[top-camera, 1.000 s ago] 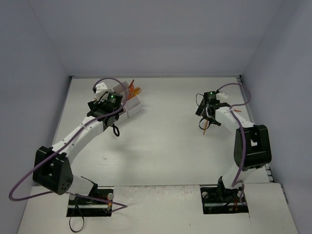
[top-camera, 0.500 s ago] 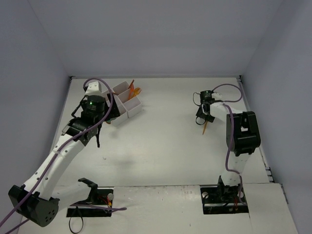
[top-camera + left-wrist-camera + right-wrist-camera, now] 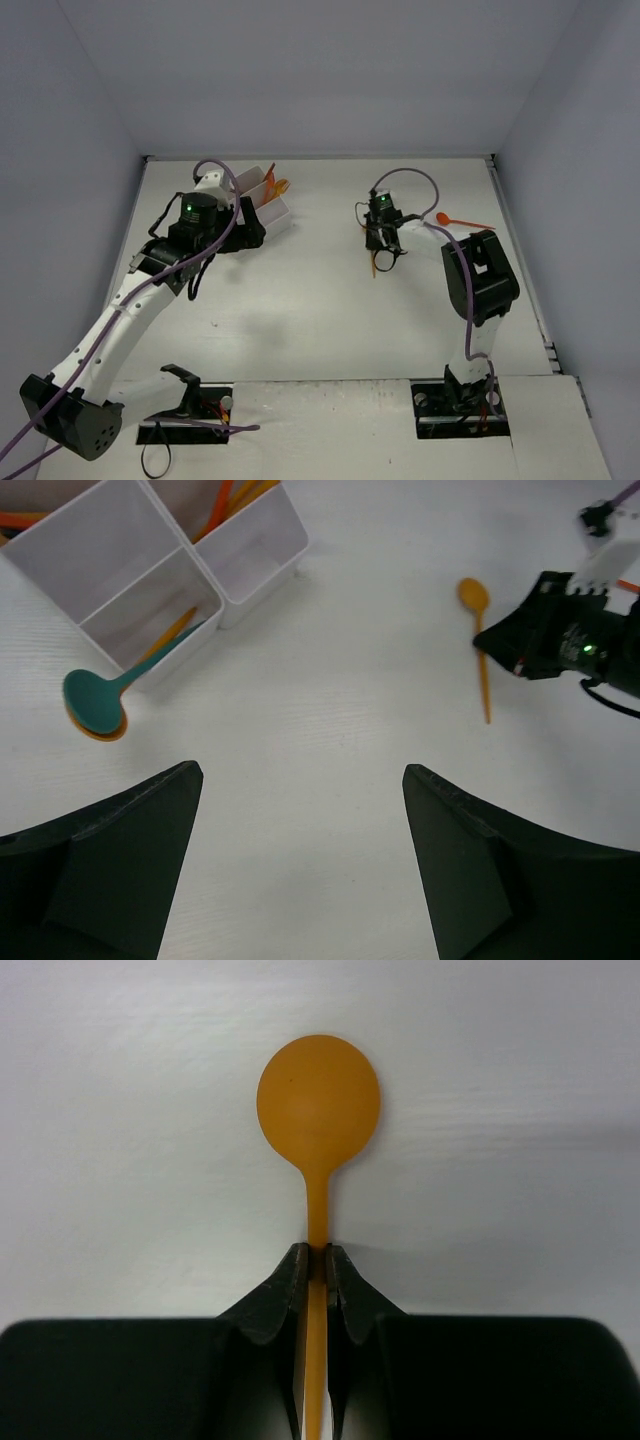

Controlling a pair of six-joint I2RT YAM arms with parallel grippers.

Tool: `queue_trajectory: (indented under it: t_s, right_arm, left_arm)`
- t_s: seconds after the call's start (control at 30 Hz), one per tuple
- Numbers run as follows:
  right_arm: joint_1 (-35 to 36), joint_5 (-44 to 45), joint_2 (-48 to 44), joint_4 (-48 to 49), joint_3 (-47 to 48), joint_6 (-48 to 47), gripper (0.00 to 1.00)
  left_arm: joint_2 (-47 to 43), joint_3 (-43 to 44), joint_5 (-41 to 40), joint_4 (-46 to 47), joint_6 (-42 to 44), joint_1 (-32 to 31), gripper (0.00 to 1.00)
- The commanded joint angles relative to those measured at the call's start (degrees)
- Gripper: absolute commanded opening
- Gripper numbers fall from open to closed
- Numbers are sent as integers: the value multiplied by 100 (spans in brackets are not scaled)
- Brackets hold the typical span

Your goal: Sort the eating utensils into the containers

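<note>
My right gripper (image 3: 318, 1260) is shut on the handle of an orange spoon (image 3: 318, 1100), just behind the round bowl, low over the white table; from above, the right gripper (image 3: 378, 245) stands mid-table with the spoon's handle (image 3: 375, 265) sticking out below it. The white compartment tray (image 3: 250, 550) lies at the back left with orange utensils (image 3: 276, 186) standing in it. A teal spoon (image 3: 95, 695) lies over an orange spoon bowl (image 3: 105, 732) at the tray's outer wall, its handle reaching into a compartment. My left gripper (image 3: 300, 810) hangs open and holds nothing, beside the tray (image 3: 272, 212).
Another orange-red spoon (image 3: 455, 220) lies on the table behind my right forearm. Grey walls close the table at the back and on both sides. Purple cables (image 3: 420, 180) loop over both arms.
My right gripper has shut on the orange spoon's handle and moved left toward the table's middle. The left arm has swung and now sits right beside the tray, still open.
</note>
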Motion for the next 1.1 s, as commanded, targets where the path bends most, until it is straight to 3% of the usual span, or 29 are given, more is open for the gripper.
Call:
queue_trajectory:
  t_s: [0.0, 0.3, 0.5, 0.9, 1.07]
  right_arm:
    - [774, -1025, -1061, 286, -237, -836, 0]
    - [1594, -2387, -2639, 394, -414, -1571, 0]
    - [1768, -3129, -3084, 392, -300, -1586, 0]
    - [1963, -3424, -3220, 394, 43, -1545, 0]
    - [1980, -3450, -3293, 394, 105, -1563, 0]
  left_arm:
    - [130, 390, 933, 511, -59, -14, 79]
    - [480, 822, 2055, 599, -273, 4, 79]
    - [681, 1098, 2669, 590, -375, 14, 79]
    - [1254, 1384, 3110, 371, -774, 118, 78]
    - [1324, 1324, 3338, 642, -1002, 179, 71]
